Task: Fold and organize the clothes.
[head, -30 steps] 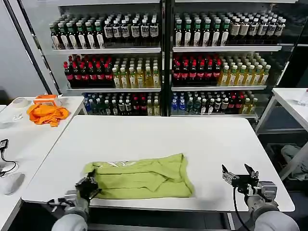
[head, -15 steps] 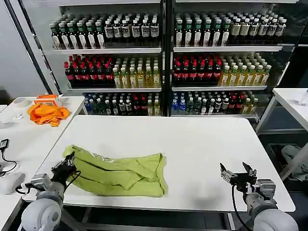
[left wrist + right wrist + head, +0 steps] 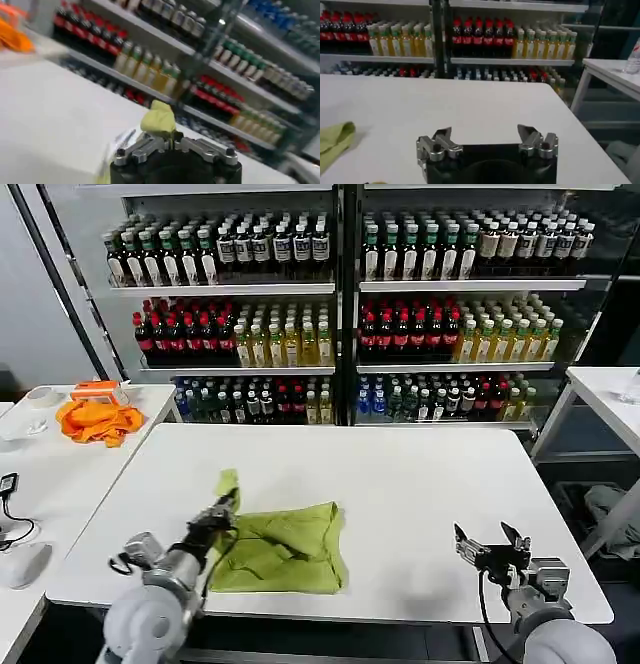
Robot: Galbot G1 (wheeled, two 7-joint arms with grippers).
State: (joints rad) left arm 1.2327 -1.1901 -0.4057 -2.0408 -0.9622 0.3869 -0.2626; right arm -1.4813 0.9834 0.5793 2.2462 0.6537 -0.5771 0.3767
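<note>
Head view: one lime T-shirt [image 3: 285, 547] is seen bunched on the white worktop [image 3: 400, 484], near its front edge. One corner of the T-shirt is pinched and lifted clear of the worktop by the left tool [image 3: 224, 506], which is clamped on the fabric at the shirt's left end. The right tool [image 3: 492, 545] is held well to the right of the T-shirt, its fingers spread wide and empty. One orange cloth [image 3: 97, 421] is seen on a second worktop, far left of the T-shirt.
</note>
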